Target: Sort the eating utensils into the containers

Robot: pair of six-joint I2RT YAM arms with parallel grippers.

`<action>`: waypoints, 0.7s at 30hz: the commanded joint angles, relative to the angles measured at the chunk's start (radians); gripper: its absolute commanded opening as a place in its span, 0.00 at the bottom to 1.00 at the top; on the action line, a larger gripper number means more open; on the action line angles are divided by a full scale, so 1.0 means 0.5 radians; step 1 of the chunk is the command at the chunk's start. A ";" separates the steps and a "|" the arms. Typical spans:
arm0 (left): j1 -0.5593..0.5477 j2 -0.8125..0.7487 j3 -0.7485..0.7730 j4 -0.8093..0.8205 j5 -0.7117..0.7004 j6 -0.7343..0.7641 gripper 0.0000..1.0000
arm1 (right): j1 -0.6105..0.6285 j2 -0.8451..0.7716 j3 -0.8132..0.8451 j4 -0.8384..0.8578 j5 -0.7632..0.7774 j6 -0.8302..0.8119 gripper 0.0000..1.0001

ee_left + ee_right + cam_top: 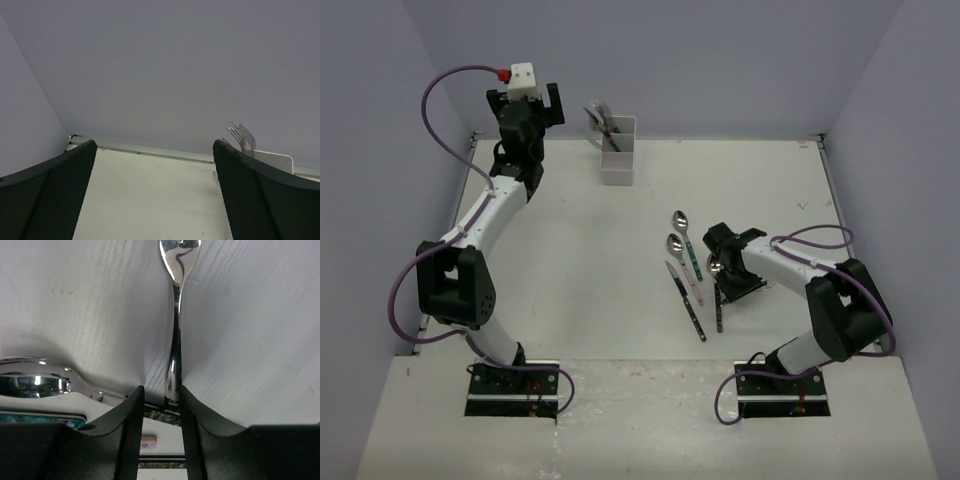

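Observation:
Several utensils lie right of centre. These include a teal-handled spoon (682, 222), a pink-handled spoon (676, 243), a dark-handled knife (688, 305) and a dark-handled spoon (718, 305). My right gripper (722, 272) is low over that last spoon. In the right wrist view the gripper (160, 392) straddles another utensil's shiny neck (174, 340). The neck touches the right finger, with a gap to the left finger. My left gripper (527, 100) is raised at the back left, open and empty (154, 145). The white container (618, 150) holds forks (241, 134).
Grey walls enclose the table on the left, back and right. In the right wrist view the dark-handled spoon's bowl (35, 380), a teal handle (35, 419) and a pink handle end (150, 441) lie close by the fingers. The container edge (272, 160) shows beside my left gripper's right finger.

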 commanded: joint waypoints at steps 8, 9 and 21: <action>0.011 0.119 0.205 0.034 0.216 0.038 1.00 | 0.092 -0.228 -0.179 0.120 0.013 0.407 0.40; 0.011 0.128 0.214 0.028 0.229 0.032 1.00 | 0.095 -0.253 -0.223 0.129 0.001 0.459 0.40; 0.011 0.205 0.275 -0.021 0.293 0.017 1.00 | 0.092 -0.251 -0.303 0.000 0.099 0.632 0.45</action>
